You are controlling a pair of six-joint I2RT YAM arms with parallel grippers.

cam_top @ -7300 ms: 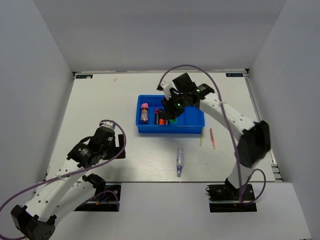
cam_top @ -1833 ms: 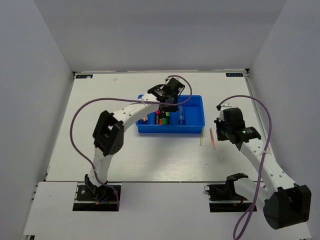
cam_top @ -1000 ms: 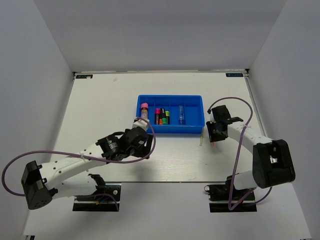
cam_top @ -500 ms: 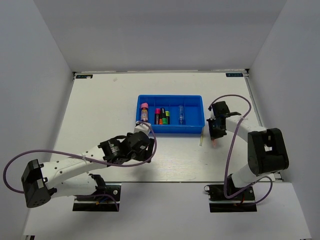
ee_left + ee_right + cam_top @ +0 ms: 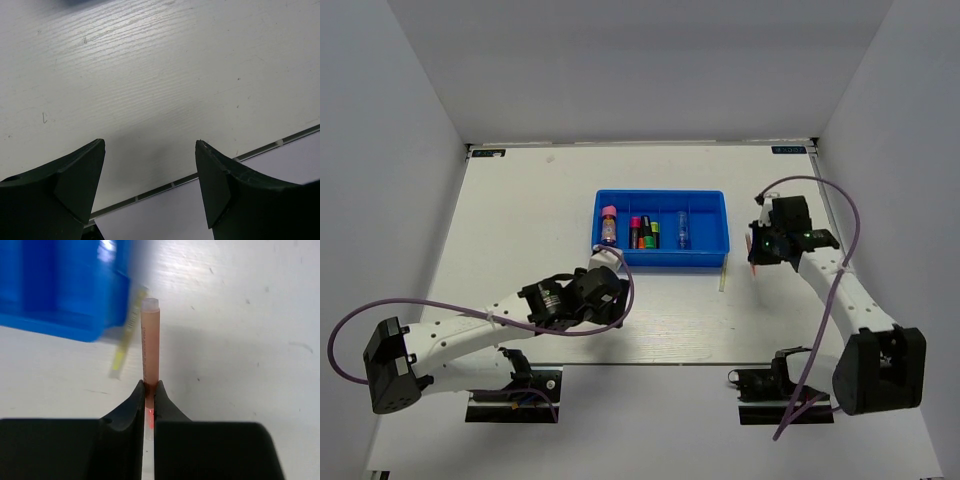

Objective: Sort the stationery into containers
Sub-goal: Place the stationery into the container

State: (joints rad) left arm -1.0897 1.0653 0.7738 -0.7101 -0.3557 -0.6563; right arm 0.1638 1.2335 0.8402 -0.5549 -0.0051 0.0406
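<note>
Right gripper pinches thin pink stick, glossy blue tray at ten o'clock; left gripper gapes empty over grainy white table.

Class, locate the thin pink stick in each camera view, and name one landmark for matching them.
Top external: pink stick at the right gripper, right of the blue tray.
Left wrist: not in it.
Right wrist: centre, clamped in the gripper.
Landmark: pale-yellow stick by the tray's corner, seen from top and right wrist.
</note>
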